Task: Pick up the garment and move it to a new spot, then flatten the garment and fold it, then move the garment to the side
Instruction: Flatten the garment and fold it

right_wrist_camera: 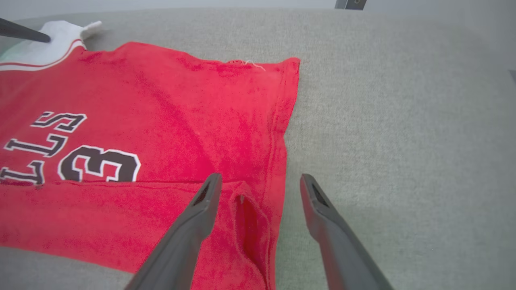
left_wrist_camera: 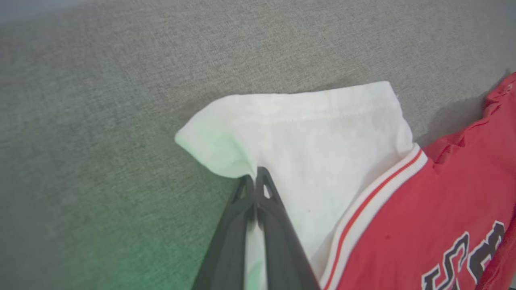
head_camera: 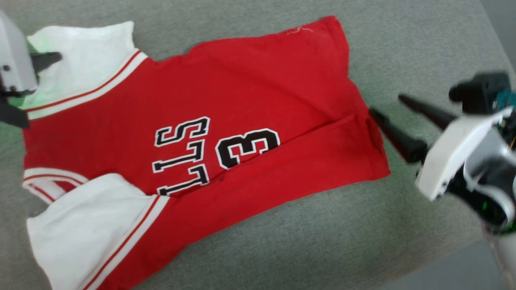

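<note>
**Left pinched on sleeve, right open at hem**

The bright red soft-fabric short-sleeved shirt with white sleeves (head_camera: 250, 92) lies spread, print up, on the grey woven-fabric surface (head_camera: 423, 52). Left gripper (left_wrist_camera: 255, 177): jaws fully together, pinching the edge of the white sleeve (left_wrist_camera: 314, 133) at upper left in the head view, with cloth visible between the fingers. Right gripper (right_wrist_camera: 261, 179): jaws wide apart, nothing held. One finger is over the folded red hem corner, the other over bare grey surface. Its tips don't touch cloth.

Red garment (head_camera: 258, 80), white sleeves (head_camera: 92, 52), red-striped white trim (head_camera: 94, 92), black white-edged lettering (head_camera: 246, 151), grey surface (head_camera: 411, 48)
</note>
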You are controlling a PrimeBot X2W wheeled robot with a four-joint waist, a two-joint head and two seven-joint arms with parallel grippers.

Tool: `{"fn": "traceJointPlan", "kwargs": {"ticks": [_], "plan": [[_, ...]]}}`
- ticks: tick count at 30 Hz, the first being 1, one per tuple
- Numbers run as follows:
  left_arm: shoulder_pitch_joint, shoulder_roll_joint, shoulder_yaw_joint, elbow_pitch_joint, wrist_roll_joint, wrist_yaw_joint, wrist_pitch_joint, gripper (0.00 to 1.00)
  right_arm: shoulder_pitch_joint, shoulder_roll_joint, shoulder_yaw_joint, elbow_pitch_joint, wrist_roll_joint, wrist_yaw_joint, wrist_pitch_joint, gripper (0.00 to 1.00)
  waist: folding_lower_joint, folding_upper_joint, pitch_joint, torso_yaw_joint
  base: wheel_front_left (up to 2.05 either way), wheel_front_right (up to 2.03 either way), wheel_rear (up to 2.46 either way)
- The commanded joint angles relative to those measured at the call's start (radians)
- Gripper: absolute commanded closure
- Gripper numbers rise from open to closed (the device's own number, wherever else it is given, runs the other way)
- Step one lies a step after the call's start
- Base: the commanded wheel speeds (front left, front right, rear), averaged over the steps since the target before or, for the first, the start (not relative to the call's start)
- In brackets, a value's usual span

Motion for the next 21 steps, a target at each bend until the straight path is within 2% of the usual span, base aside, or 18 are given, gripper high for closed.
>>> {"fn": "traceJointPlan", "kwargs": {"ticks": [1, 6, 12, 17, 21], "plan": [[-0.003, -0.007, -0.004, -0.005, -0.002, -0.005, -0.006, 1.00, -0.040, -0.006, 0.006, 0.009, -0.002, -0.002, 0.011, 0.00, 0.0000, 0.0000, -0.004, 0.018, 0.00, 0.00, 0.00], [-0.012, -0.031, -0.026, -0.052, -0.025, -0.005, -0.025, 1.00, -0.243, -0.007, 0.017, 0.135, -0.006, -0.002, 0.083, 0.00, 0.0000, 0.0000, 0.005, 0.061, 0.00, 0.00, 0.00], [-0.030, -0.052, -0.057, -0.088, -0.046, -0.005, -0.044, 1.00, -0.466, 0.037, 0.052, 0.422, -0.011, -0.002, 0.204, 0.00, 0.0000, 0.0000, 0.031, 0.115, 0.00, 0.00, 0.00], [-0.059, -0.064, -0.086, -0.102, -0.064, -0.005, -0.052, 1.00, -0.609, 0.069, 0.031, 0.641, -0.068, -0.002, 0.217, 0.00, 0.0000, 0.0000, 0.060, 0.149, 0.00, 0.00, 0.00], [-0.076, -0.072, -0.111, -0.117, -0.077, -0.005, -0.064, 1.00, -0.676, 0.082, 0.042, 0.769, -0.118, -0.002, 0.207, 0.00, 0.0000, 0.0000, 0.072, 0.169, 0.00, 0.00, 0.00]]}}
